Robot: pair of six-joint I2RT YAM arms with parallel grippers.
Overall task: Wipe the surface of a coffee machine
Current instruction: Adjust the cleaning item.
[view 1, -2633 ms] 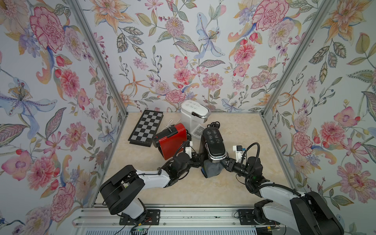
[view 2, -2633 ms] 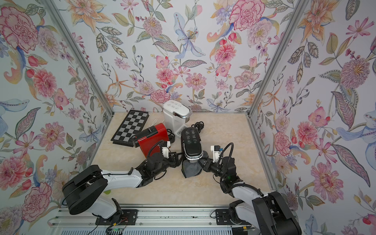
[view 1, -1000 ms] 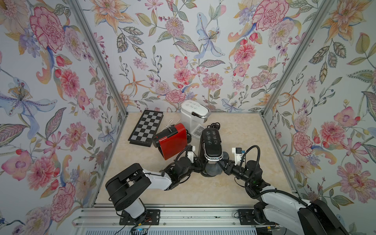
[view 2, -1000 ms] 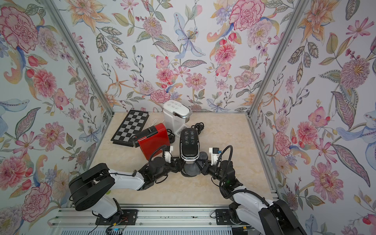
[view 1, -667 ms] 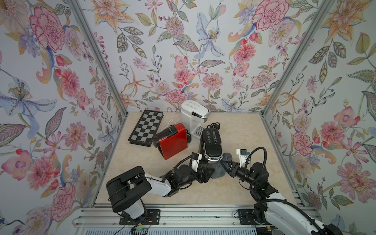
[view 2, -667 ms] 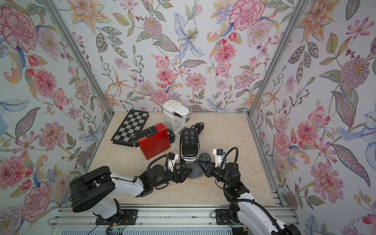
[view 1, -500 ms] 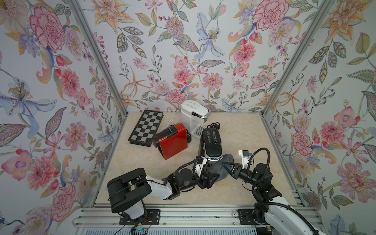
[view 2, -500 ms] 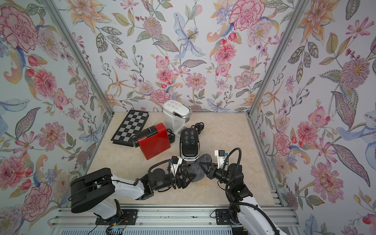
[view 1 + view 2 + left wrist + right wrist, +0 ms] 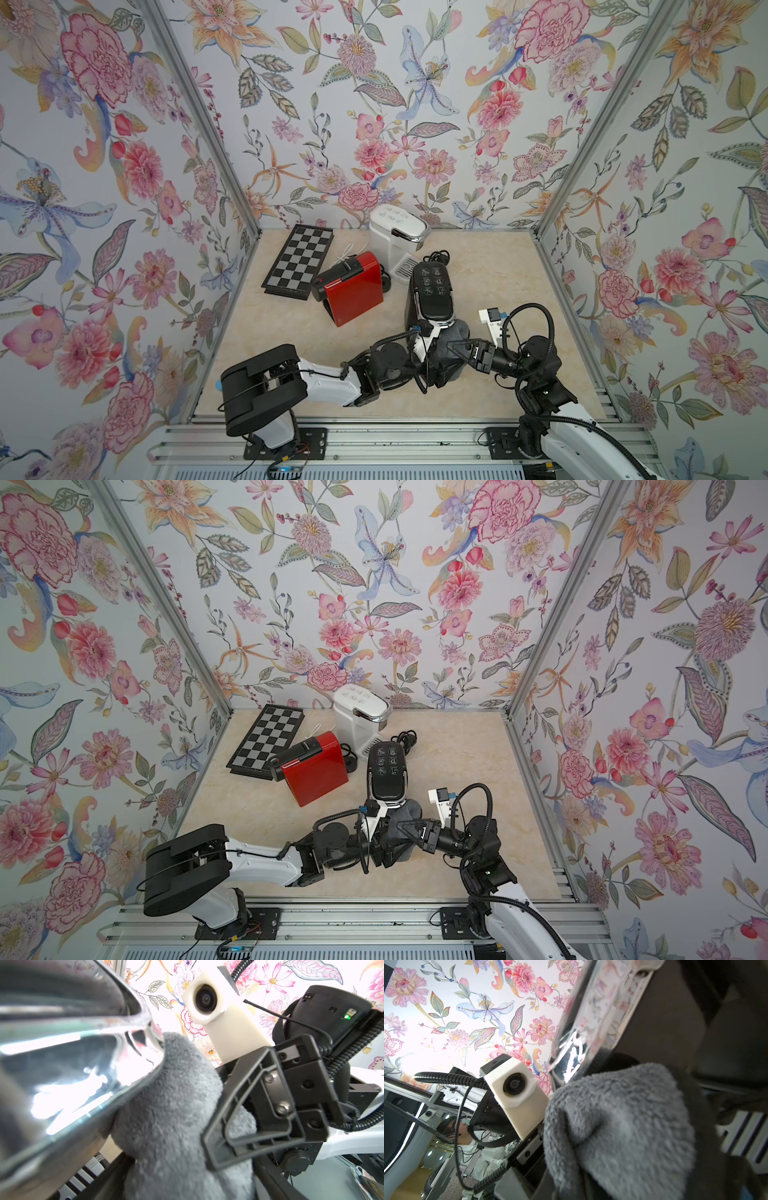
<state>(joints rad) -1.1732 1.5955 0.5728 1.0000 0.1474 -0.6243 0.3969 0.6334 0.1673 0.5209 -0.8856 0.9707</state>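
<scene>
Right end effector (image 9: pixel 451 345) narrow, pinching grey cloth (image 9: pixel 166 1115). One cloth, bunched against chrome lip of black coffee machine (image 9: pixel 432 291), just beyond its tips. Left end effector (image 9: pixel 438 370) faces it, just beside cloth; it stands wide. Three machines: black coffee machine nearest both end effectors, red coffee machine (image 9: pixel 353 291) farther, beyond left end effector, white coffee machine (image 9: pixel 395 237) farthest. One chessboard (image 9: pixel 299 262) beside red coffee machine, on tabletop (image 9: pixel 498 270).
</scene>
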